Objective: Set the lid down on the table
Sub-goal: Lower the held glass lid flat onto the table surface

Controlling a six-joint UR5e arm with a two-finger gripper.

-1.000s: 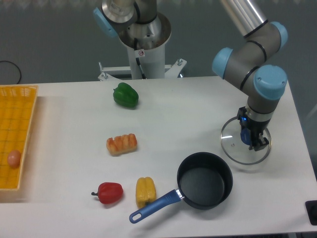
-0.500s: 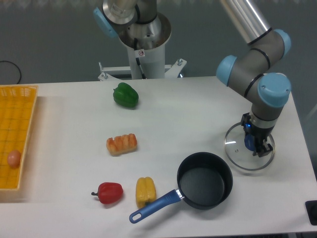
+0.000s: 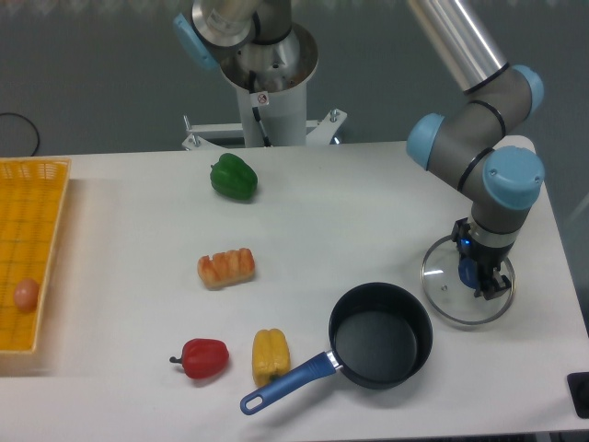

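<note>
The round glass lid (image 3: 449, 293) with a thin metal rim is at the right of the white table (image 3: 350, 212), low over it or resting on it; I cannot tell which. My gripper (image 3: 479, 278) points down at the lid's middle and is shut on its small blue knob, which the fingers mostly hide. The black saucepan (image 3: 381, 335) with a blue handle stands open just left and in front of the lid.
A green pepper (image 3: 233, 177), a bread roll (image 3: 225, 267), a red pepper (image 3: 203, 357) and a yellow pepper (image 3: 271, 354) lie on the table. A yellow mesh tray (image 3: 28, 221) with an egg (image 3: 26, 294) sits at the left edge. The table's right edge is close to the lid.
My gripper has carried the lid a little to the right and toward the front, lower over the table.
</note>
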